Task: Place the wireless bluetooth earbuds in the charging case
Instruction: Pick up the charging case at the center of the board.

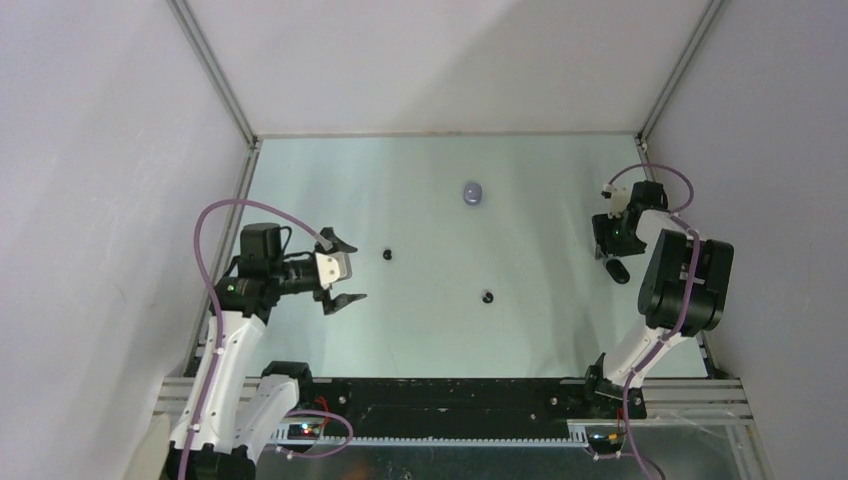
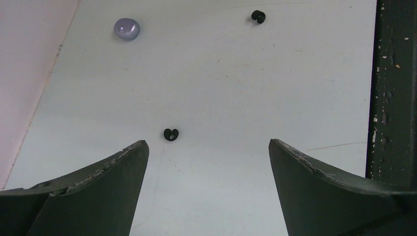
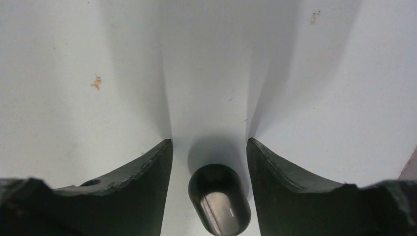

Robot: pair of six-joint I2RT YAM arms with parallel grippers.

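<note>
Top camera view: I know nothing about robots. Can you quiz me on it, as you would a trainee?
1. How many tiny black earbuds lie loose on the table?
2. True or false: the left arm's jaws grip an earbud.
3. Between the right arm's jaws sits: A a lavender blob; B a black capsule; C nothing.
Key: 1 two. 2 false, they stand open, empty. 3 B.

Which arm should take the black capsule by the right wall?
Right. The right gripper straddles the glossy black capsule-shaped object; the left gripper, open, sits across the table near a tiny black earbud.
</note>
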